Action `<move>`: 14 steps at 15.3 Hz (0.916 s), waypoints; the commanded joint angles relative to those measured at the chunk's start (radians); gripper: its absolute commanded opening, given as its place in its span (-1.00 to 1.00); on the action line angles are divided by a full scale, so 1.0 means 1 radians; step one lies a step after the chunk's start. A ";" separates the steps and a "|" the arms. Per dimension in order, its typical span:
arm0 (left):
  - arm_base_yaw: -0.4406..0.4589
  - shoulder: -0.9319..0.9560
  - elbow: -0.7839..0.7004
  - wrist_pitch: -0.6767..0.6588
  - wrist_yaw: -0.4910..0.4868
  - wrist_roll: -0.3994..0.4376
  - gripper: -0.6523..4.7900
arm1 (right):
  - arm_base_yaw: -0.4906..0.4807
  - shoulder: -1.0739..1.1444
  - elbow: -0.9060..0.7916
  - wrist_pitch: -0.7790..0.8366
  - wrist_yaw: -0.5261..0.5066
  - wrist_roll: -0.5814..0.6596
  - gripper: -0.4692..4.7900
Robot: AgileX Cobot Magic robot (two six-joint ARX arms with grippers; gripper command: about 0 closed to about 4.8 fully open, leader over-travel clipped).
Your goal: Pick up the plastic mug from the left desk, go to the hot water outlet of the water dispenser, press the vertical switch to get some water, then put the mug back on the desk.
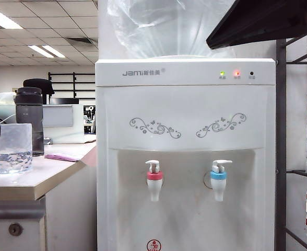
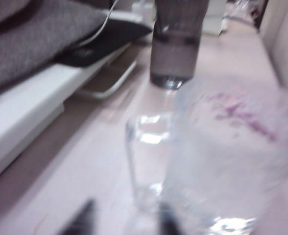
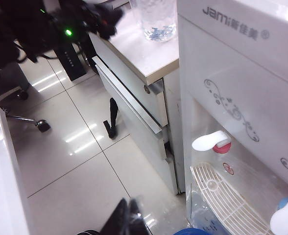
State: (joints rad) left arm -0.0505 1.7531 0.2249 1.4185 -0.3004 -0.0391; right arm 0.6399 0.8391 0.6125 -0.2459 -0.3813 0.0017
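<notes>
We are looking at a tall white water dispenser [image 1: 185, 151] filling the middle of the exterior view, with the left desk [image 1: 36, 180] at nine o'clock from it. The plastic mug [image 1: 10, 148] is standing upright on the desk near its front edge, its long axis vertical, with what looks like a little water in the bottom. A dark grey bottle [image 1: 30, 120] is standing just behind it, at about one o'clock from the mug.

At the far left edge of that view a dark bar is touching or overlapping the mug's rim – we are reading this as part of the left arm, though too little is showing to be sure. In the left wrist view, the left gripper [image 2: 127, 223] is showing two blurred dark fingertips [image 2: 80, 220] standing apart, with the mug ahead to the right at about two o'clock and very close. We cannot tell whether they are touching it.

The right gripper [image 3: 128, 218] is hanging high up near the top of the dispenser, its fingers pressed together and holding nothing.

The hot water outlet [image 1: 154, 180] – red collar, with the vertical switch [image 1: 153, 166] on top – is lying at about four o'clock from the mug, well apart. We are judging the left arm far nearer to the mug.
</notes>
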 commanded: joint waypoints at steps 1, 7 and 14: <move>-0.001 -0.225 -0.121 0.028 0.008 -0.018 -0.78 | 0.000 -0.002 0.003 0.011 -0.003 -0.003 -0.84; 0.000 -0.584 -0.161 -0.327 0.029 -0.021 -0.78 | 0.000 -0.002 0.003 0.010 -0.002 -0.003 -0.84; 0.001 -1.259 -0.174 -1.109 0.033 0.127 -0.78 | 0.000 -0.002 0.003 0.011 -0.003 -0.003 -0.84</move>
State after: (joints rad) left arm -0.0498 0.5488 0.0505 0.3943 -0.2707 0.0502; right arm 0.6399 0.8391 0.6125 -0.2459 -0.3813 0.0013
